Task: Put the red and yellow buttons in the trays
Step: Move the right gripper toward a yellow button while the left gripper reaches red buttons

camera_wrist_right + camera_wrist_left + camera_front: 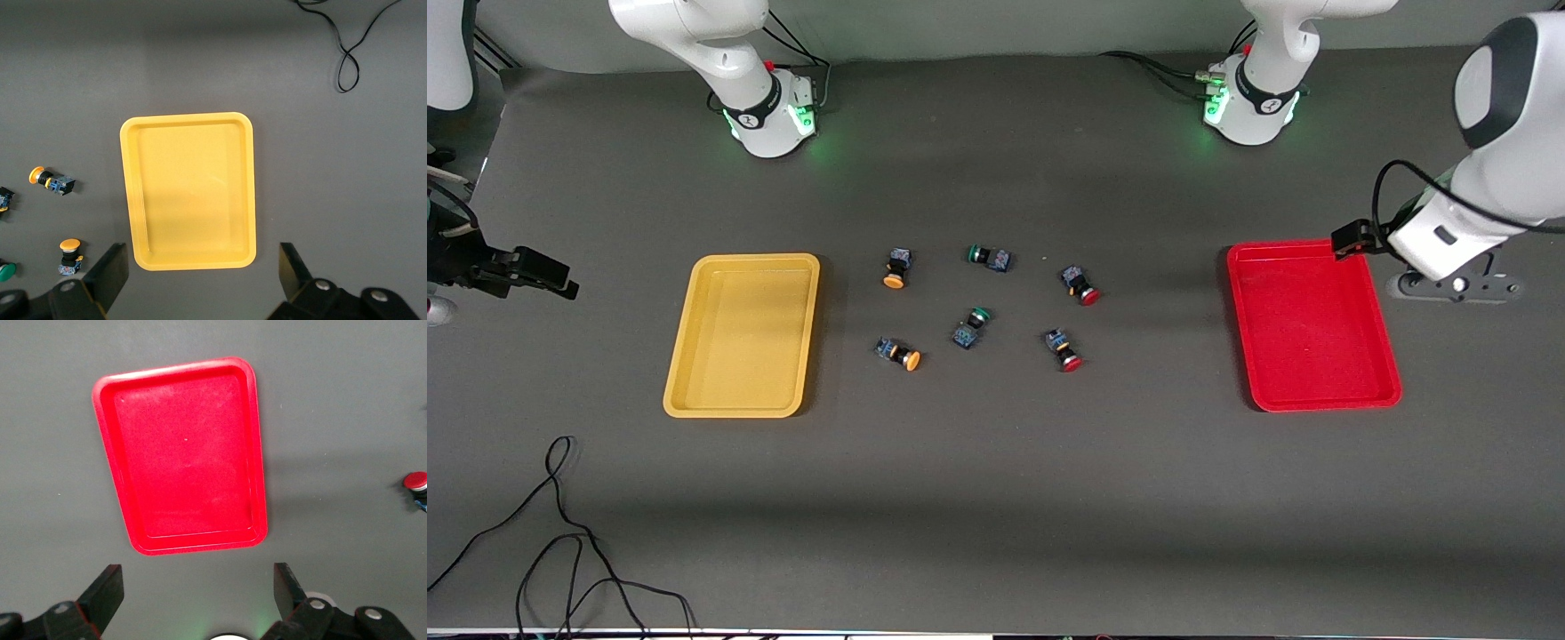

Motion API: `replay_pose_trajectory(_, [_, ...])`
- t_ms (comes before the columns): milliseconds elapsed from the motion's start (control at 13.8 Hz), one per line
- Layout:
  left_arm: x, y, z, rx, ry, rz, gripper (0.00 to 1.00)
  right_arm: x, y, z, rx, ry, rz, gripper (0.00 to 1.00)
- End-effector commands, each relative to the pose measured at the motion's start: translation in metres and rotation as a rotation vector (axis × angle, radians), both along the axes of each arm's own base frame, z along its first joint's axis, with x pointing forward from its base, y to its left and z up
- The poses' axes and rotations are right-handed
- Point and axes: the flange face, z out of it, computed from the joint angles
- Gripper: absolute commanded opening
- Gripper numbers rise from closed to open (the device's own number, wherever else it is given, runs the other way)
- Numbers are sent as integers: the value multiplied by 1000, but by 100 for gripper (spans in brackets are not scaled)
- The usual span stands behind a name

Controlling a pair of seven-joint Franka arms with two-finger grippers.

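Note:
The yellow tray (743, 333) lies empty toward the right arm's end of the table, and the red tray (1312, 324) lies empty toward the left arm's end. Between them lie two yellow-capped buttons (895, 269) (899, 353) and two red-capped buttons (1080, 284) (1062, 348), all on their sides. My right gripper (203, 263) is open and empty, up beside the yellow tray (188, 190), at the table's end. My left gripper (199, 583) is open and empty, up beside the red tray (183, 453), at the other end.
Two green-capped switches (987, 257) (970, 328) lie among the buttons at mid-table. A black cable (560, 533) loops on the table nearer the front camera than the yellow tray. The arm bases (769, 116) (1249, 107) stand along the table's edge farthest from the front camera.

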Motion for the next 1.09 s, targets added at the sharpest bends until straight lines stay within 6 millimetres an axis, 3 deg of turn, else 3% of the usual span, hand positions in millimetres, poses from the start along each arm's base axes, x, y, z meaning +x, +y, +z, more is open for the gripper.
replay_pose_trajectory(0, [-14, 7, 19, -7, -57, -2, 100, 0, 3, 1, 8, -14, -11, 100])
replay_pose_trajectory(507, [-17, 5, 21, -7, -56, -6, 100, 4, 8, -4, 18, -6, -6, 100])
replay_pose_trajectory(796, [-20, -5, 22, -13, -41, -7, 100, 8, 28, -14, 18, 13, 18, 100])
replay_pose_trajectory(1014, [-27, -58, 21, 7, -40, -16, 100, 5, 40, -26, 19, 24, 26, 100])
